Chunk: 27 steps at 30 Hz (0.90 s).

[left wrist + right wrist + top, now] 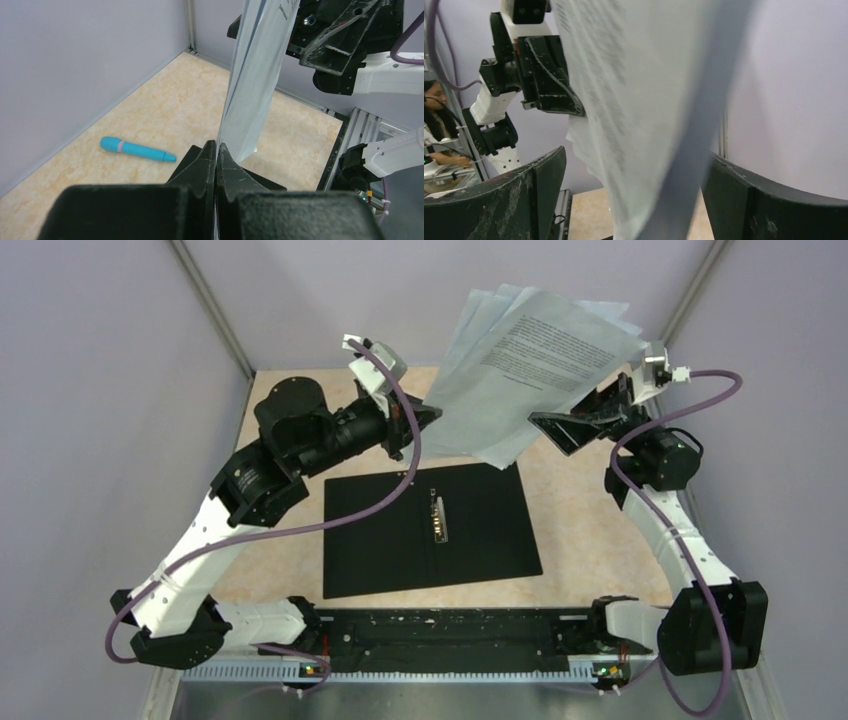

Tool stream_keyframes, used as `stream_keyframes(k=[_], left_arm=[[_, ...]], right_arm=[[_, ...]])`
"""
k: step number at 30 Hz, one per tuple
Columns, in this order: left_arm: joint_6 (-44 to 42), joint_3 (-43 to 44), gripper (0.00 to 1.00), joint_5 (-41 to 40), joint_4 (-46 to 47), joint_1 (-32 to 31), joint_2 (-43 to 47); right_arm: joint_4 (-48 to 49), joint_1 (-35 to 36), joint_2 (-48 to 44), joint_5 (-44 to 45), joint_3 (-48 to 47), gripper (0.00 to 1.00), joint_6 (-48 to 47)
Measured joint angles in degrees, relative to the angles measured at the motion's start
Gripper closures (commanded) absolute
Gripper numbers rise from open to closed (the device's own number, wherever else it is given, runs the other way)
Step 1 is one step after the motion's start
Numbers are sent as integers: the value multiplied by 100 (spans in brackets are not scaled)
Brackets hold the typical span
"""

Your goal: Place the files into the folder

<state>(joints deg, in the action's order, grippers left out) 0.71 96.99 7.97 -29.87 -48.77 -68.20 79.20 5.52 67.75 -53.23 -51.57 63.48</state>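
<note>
The files point(530, 365), a fanned stack of white printed sheets, hang in the air above the back of the table. My left gripper point(428, 420) is shut on their left edge; its wrist view shows the jaws point(216, 150) pinched on the sheets point(252, 85). My right gripper point(562, 432) is open at the stack's right lower edge. In its wrist view the sheets point(644, 115) hang loose between the wide-apart fingers point(541, 187). The folder point(480, 540) lies open and flat below, black inside up, with a metal clip point(437, 515) at the spine.
A blue pen-like stick point(136, 149) lies on the beige tabletop near the back wall. Grey walls close in the left, back and right sides. A black rail point(450, 630) runs along the near edge between the arm bases.
</note>
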Motion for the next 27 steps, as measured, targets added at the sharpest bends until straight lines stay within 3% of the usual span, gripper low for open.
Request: stream_keyframes(k=[10, 19, 22, 27], left_arm=[[15, -48, 100, 337, 210, -2, 503], [63, -116, 100, 190, 380, 0, 413], [136, -216, 100, 15, 505, 0, 352], [369, -581, 100, -129, 837, 26, 317]], right_arm=[[-1038, 94, -114, 28, -258, 2, -573], [-1801, 225, -614, 114, -481, 14, -970], [-2114, 225, -817, 170, -485, 28, -1156], [-3010, 232, -1036, 352, -662, 76, -1659]])
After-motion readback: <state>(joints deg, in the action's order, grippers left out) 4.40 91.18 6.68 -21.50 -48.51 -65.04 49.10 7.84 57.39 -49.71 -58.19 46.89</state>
